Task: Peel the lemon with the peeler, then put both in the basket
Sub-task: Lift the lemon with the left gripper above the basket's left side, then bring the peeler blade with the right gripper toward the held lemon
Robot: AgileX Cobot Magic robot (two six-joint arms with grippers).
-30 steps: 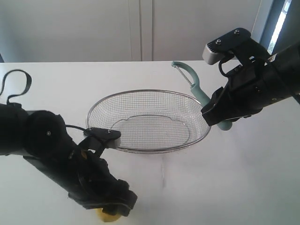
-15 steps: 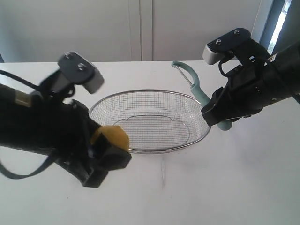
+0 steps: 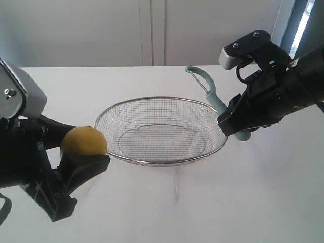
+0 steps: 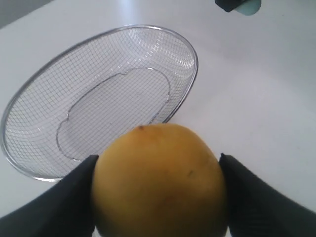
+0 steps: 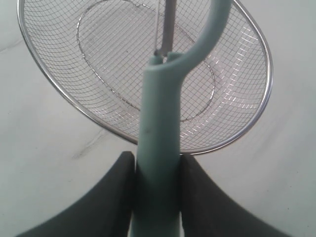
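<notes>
Right end effector pinches peeler; exterior hides contact.

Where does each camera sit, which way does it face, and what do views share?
Exterior: off the arms, above the table, looking down at the basket; left arm and right arm both show.
Left wrist: on the left arm, looking past the left fingers and the held lemon toward the basket.
Right wrist: on the right arm, looking along the peeler, between the right fingers, onto the basket.
Shared: the basket is in all three.
</notes>
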